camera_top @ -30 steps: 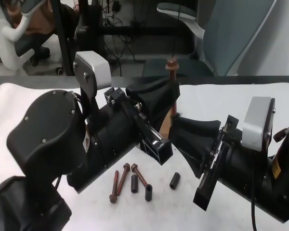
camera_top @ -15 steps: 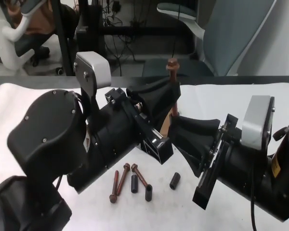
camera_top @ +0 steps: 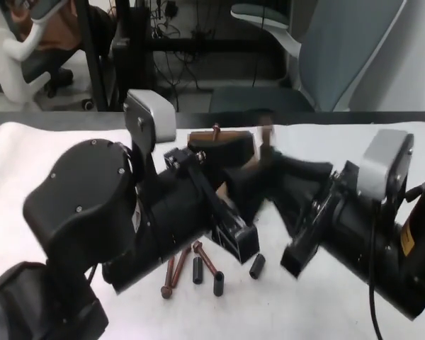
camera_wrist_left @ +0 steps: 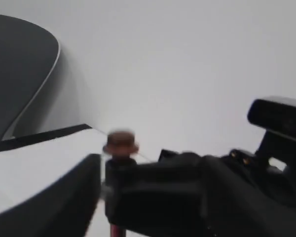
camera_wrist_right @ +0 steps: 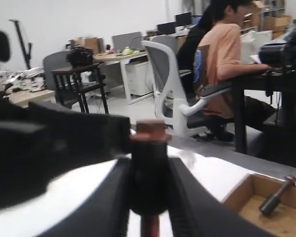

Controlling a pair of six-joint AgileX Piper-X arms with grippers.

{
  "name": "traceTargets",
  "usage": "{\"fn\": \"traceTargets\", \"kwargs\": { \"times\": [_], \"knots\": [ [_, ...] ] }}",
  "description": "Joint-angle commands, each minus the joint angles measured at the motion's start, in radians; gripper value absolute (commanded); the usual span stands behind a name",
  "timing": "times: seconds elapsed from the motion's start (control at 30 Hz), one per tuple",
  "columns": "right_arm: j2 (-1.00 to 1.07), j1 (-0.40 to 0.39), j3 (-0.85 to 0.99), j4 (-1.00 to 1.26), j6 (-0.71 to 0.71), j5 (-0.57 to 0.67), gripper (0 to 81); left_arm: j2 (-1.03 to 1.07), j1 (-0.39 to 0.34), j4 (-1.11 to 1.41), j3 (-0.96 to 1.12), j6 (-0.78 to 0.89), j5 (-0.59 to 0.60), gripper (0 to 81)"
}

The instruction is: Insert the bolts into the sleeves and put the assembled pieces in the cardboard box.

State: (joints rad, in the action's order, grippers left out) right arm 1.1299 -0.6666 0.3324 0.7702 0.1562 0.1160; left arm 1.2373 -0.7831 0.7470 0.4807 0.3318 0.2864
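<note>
A copper-headed bolt [camera_wrist_right: 150, 129] stands upright in a black sleeve [camera_wrist_right: 148, 185]. My right gripper [camera_wrist_right: 149, 197] is shut on the sleeve, a finger on each side. In the left wrist view the bolt [camera_wrist_left: 121, 142] rises just above my left gripper [camera_wrist_left: 113, 197], which is open, its fingers apart on either side of it. In the high view the two grippers meet above the middle of the bench, the left gripper [camera_top: 230, 149] and the right gripper [camera_top: 276, 170] both blurred. The cardboard box [camera_wrist_right: 239, 190] lies just beyond, with one assembled piece [camera_wrist_right: 275, 199] inside.
Loose bolts [camera_top: 183, 256] and black sleeves [camera_top: 257, 265] lie on the white bench near its front, under the arms. The other arm's camera block [camera_wrist_left: 281, 118] sits close behind the bolt. Chairs and desks stand beyond the bench's far edge.
The right arm has risen and the left arm has dropped, taking the bolt down from above the bench's far edge. The bolt head now sits right on the sleeve's top.
</note>
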Motion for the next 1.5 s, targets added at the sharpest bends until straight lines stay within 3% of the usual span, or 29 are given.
{"fn": "traceTargets", "kwargs": {
  "times": [0.0,0.17,0.27,0.43,0.73,0.93,1.13,1.47],
  "knots": [
    [-0.01,0.014,0.017,-0.001,0.005,-0.051,0.6,-0.007,-0.008,-0.002,0.001,0.0,0.015,70.0],
    [-0.01,0.062,0.024,-0.065,-0.003,-0.094,0.6,-0.007,-0.004,-0.03,0.001,0.0,0.016,70.0],
    [-0.01,0.117,0.077,-0.204,-0.006,-0.11,0.6,-0.007,0.017,-0.236,0.031,0.018,0.012,70.0],
    [0.002,0.203,0.291,-0.659,-0.104,-0.096,0.6,0.041,0.054,-0.738,0.194,-0.268,-0.021,70.0],
    [0.23,0.29,0.72,-1.076,-0.194,-0.036,0.6,0.312,0.073,-0.974,0.454,-0.393,0.004,70.0],
    [0.436,0.309,0.883,-1.155,-0.231,0.051,0.6,0.475,0.073,-1.086,0.584,-0.479,0.008,70.0],
    [0.597,0.312,0.94,-1.14,-0.18,0.203,0.6,0.597,0.073,-1.166,0.675,-0.534,0.013,70.0],
    [0.807,0.312,1.049,-1.185,-0.172,0.248,0.6,0.671,0.073,-1.224,0.729,-0.6,-0.007,70.0]
  ]
}}
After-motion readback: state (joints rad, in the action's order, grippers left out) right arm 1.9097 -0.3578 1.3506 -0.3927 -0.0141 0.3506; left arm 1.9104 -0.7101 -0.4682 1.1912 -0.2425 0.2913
